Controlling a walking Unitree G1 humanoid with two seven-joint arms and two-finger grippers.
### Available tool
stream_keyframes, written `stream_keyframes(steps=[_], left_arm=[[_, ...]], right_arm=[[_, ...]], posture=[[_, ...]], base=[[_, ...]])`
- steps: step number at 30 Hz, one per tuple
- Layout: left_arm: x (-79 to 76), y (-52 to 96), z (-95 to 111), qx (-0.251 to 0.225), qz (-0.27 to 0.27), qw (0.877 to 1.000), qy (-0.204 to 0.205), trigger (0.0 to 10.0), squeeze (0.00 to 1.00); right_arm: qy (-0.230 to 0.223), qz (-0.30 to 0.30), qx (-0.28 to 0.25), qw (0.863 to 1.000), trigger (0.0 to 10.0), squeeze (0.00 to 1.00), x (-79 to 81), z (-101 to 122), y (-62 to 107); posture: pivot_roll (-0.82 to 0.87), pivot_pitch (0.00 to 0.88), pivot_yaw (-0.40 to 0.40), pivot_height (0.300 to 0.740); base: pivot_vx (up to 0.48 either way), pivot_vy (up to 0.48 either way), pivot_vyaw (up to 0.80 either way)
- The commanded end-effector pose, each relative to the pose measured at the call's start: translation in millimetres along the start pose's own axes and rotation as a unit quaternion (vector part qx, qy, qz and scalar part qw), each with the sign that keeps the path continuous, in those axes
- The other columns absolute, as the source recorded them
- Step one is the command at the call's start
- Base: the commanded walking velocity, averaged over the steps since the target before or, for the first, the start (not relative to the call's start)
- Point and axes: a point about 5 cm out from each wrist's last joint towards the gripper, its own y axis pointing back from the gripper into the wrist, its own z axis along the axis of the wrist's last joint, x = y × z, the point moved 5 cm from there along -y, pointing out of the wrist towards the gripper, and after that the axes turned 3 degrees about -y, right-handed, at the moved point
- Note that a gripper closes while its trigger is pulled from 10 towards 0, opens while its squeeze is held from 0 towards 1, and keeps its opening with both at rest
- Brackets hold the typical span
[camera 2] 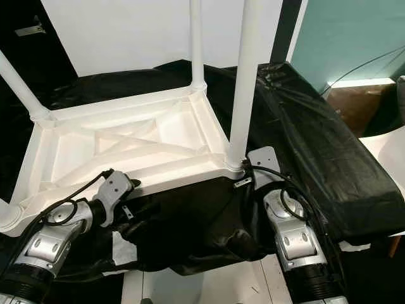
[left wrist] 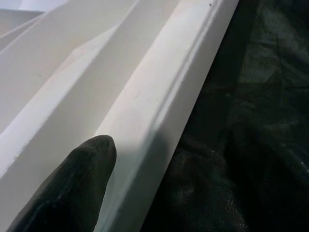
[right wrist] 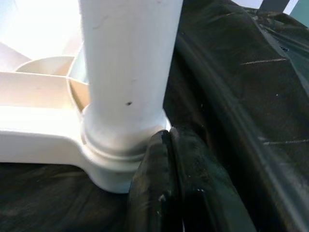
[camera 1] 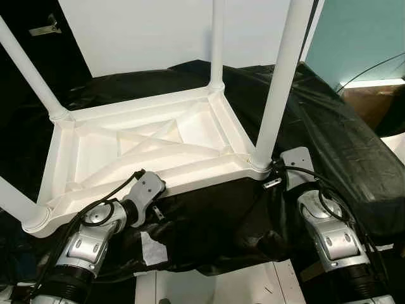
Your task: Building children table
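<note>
White plastic children's table [camera 1: 158, 149] upside down on black plastic sheeting [camera 1: 329, 145], legs up | right gripper [right wrist: 169, 169]: fingers pressed together, touching near-right white round leg [camera 1: 281, 82] at its socket | left gripper [left wrist: 72, 183]: fingertip on table's near rim, spread cannot tell
</note>
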Motion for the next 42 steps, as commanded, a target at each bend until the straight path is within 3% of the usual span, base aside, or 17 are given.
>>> stream_keyframes(steps=[1, 4, 6, 13, 16, 19, 22, 29, 31, 33, 34, 35, 39, 41, 42], left_arm=[[-20.3, -0.2, -28.6, 0.053, -0.053, 0.997, 0.035, 10.0, 0.0], [-21.9, -0.7, -28.4, 0.053, -0.058, 0.996, 0.038, 10.0, 0.0], [-26.4, -0.5, -20.8, 0.042, -0.08, 0.995, 0.052, 10.0, 0.0], [-26.2, -0.2, -18.3, 0.04, -0.087, 0.993, 0.062, 10.0, 0.0], [-33.2, 2.3, -15.5, 0.031, -0.11, 0.991, 0.07, 10.0, 0.0], [-34.3, 2.7, -14.6, 0.031, -0.113, 0.991, 0.072, 10.0, 0.0], [-37.7, 1.7, -8.4, 0.019, -0.126, 0.989, 0.072, 9.9, 0.0], [-41.4, 4.1, 2.7, -0.002, -0.139, 0.987, 0.082, 9.5, 0.0], [-45.0, 5.5, 5.6, -0.011, -0.145, 0.986, 0.085, 8.9, 0.0], [-46.7, 6.0, 7.1, -0.014, -0.148, 0.985, 0.086, 8.9, 0.0], [-47.7, 5.6, 10.2, -0.023, -0.147, 0.985, 0.085, 9.7, 0.0], [-47.7, 5.6, 10.2, -0.023, -0.147, 0.985, 0.085, 9.7, 0.0], [-30.9, -5.0, 39.4, -0.097, -0.088, 0.989, 0.072, 10.0, 0.0], [-16.9, -6.0, 66.9, -0.169, -0.051, 0.98, 0.087, 10.0, 0.0], [-16.9, -6.0, 66.9, -0.169, -0.051, 0.98, 0.087, 10.0, 0.0]], right_arm=[[-0.014, 0.035, -0.001, 0.999, 0.0, 0.0, 19.7, 1.1, 2.1], [-0.018, 0.042, -0.002, 0.999, 0.0, 0.0, 24.1, 2.0, 2.9], [-0.035, 0.077, -0.006, 0.996, 0.0, 0.0, 42.0, 5.6, 6.3], [-0.042, 0.103, 0.002, 0.994, 0.2, 0.0, 53.5, 4.4, 8.5], [-0.033, 0.098, 0.036, 0.994, 0.5, 0.0, 43.6, -18.9, 0.8], [-0.032, 0.097, 0.041, 0.994, 0.3, 0.0, 41.1, -22.1, -0.9], [-0.024, 0.088, 0.061, 0.994, 0.0, 0.0, 23.3, -29.9, -22.1], [-0.003, 0.058, 0.074, 0.996, 0.0, 0.0, -2.0, -28.2, -49.9], [0.004, 0.043, 0.067, 0.997, 0.0, 0.0, -7.9, -22.5, -56.9], [0.007, 0.038, 0.064, 0.997, 0.0, 0.0, -10.0, -19.6, -60.1], [0.012, 0.033, 0.06, 0.998, 0.0, 0.0, -10.8, -16.5, -63.2], [0.012, 0.033, 0.06, 0.998, 0.0, 0.0, -10.8, -16.5, -63.2], [0.002, 0.033, 0.046, 0.998, 0.0, 0.0, 1.4, -8.3, -71.6], [0.001, 0.048, 0.033, 0.998, 3.1, 0.0, 14.8, -4.6, -71.5], [0.001, 0.048, 0.033, 0.998, 3.1, 0.0, 14.8, -4.6, -71.5]], posture=[[-0.01, 0.029, 0.023, 0.74], [-0.01, 0.029, 0.023, 0.74], [-0.02, 0.028, 0.025, 0.74], [-0.02, 0.025, 0.024, 0.74], [-0.01, 0.024, 0.023, 0.74], [-0.01, 0.023, 0.023, 0.74], [0.0, 0.018, 0.022, 0.74], [0.03, 0.014, 0.016, 0.74], [0.04, 0.014, 0.014, 0.74], [0.04, 0.014, 0.014, 0.74], [0.04, 0.014, 0.014, 0.74], [0.04, 0.014, 0.014, 0.74], [0.05, 0.016, 0.008, 0.74], [0.05, 0.016, 0.008, 0.74], [0.05, 0.016, 0.008, 0.74]], base=[[0.0, 0.0, 0.0], [0.0, 0.0, 0.0], [0.0, 0.0, 0.0], [0.0, 0.0, 0.0], [0.0, 0.0, 0.0], [0.0, 0.0, 0.0], [0.0, 0.0, 0.0], [0.0, 0.0, 0.0], [0.0, 0.0, 0.0], [0.0, 0.0, 0.0], [0.0, 0.0, 0.0], [0.0, 0.0, 0.0], [0.0, 0.0, 0.0], [0.0, 0.0, 0.0], [0.0, 0.0, 0.0]])
